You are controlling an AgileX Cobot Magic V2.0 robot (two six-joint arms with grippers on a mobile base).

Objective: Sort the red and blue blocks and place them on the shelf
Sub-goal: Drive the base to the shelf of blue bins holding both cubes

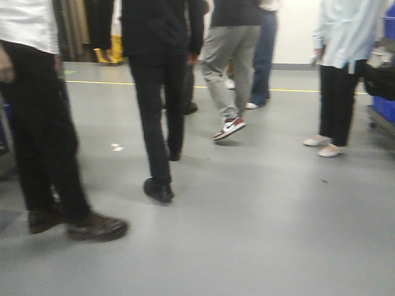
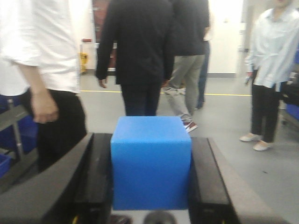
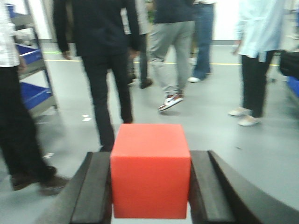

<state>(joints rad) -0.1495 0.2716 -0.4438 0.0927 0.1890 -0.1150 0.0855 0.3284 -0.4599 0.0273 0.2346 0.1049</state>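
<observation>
My left gripper is shut on the blue block, a plain bright blue cube pressed between its two black fingers and held in the air above the floor. My right gripper is shut on the red block, a plain bright red cube clamped the same way between its black fingers. Neither gripper nor block shows in the front view. The steel roller shelf with the flat front bar is out of view.
Several people stand and walk on the grey floor ahead, the nearest at the left and centre. A rack with blue bins stands at the left. More blue bins are at the right edge.
</observation>
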